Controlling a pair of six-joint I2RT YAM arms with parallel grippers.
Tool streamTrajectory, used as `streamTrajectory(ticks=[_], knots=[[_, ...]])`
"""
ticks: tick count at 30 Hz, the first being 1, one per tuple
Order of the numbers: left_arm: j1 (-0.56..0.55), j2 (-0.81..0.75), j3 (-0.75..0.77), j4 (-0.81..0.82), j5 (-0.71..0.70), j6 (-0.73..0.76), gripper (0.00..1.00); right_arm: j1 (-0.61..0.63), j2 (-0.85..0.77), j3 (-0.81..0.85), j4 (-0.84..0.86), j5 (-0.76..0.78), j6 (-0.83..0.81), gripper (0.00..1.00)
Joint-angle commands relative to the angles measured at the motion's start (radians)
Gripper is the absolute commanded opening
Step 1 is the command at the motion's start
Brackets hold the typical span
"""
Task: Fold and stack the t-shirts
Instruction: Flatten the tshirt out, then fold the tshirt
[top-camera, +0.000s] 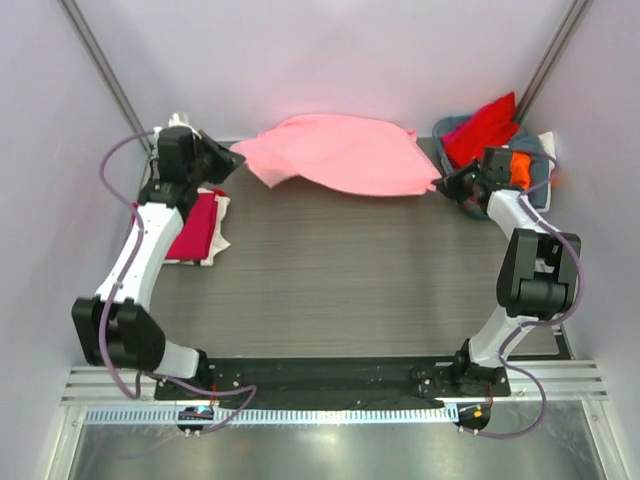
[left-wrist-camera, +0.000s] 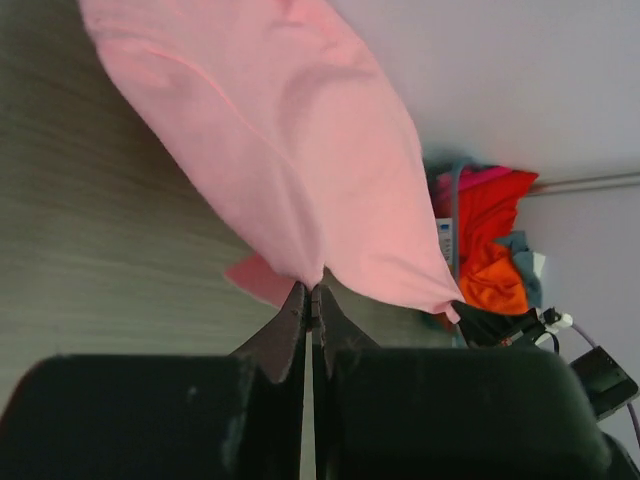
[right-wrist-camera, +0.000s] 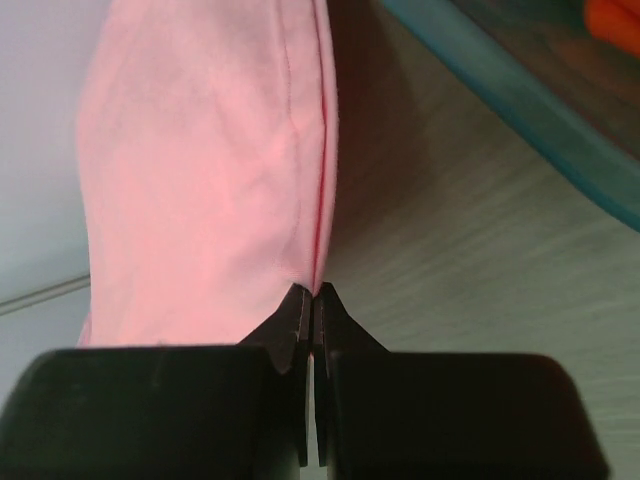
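Two grippers (left-wrist-camera: 310, 300) (right-wrist-camera: 314, 298) pinching pink t-shirt (top-camera: 340, 152) ends, seemingly lifted

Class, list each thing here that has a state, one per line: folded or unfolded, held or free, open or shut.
Light pink cloth t-shirt: unfolded, held stretched between both grippers.
Left gripper: shut on it.
Right gripper: shut on it.
Crimson cloth t-shirt: folded, atop the white one.
White cloth t-shirt: flat, underneath the crimson.
Red cloth t-shirt: crumpled in the basket.
Orange cloth t-shirt: crumpled in the basket.
Grey-blue basket: upright, holding shirts.
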Motion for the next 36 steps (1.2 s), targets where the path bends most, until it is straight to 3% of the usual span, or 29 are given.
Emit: streamTrajectory(ticks=[1, 7, 13, 21, 28, 36], knots=[[0.023, -0.204, -0.175, 0.060, -0.084, 0.066, 0.00, -0.009, -0.079, -0.116, 0.074, -0.029, -0.052, 0.01], [0.023, -0.407, -0.486, -0.049, -0.083, 0.060, 0.00, -0.011, -0.159, -0.351, 0.072, -0.014, -0.082, 0.01], [0.022, -0.633, -0.627, -0.226, -0.127, 0.031, 0.00, -0.012, -0.318, -0.552, 0.016, 0.069, -0.108, 0.01], [0.020, -0.856, -0.791, -0.302, -0.052, -0.024, 0.00, -0.014, -0.612, -0.669, -0.155, 0.195, -0.148, 0.01], [0.020, -0.912, -0.822, -0.383, -0.037, -0.033, 0.00, -0.014, -0.774, -0.701, -0.303, 0.295, -0.191, 0.01], [-0.006, -0.860, -0.822, -0.386, -0.069, -0.018, 0.00, -0.012, -0.751, -0.707, -0.288, 0.272, -0.194, 0.01]])
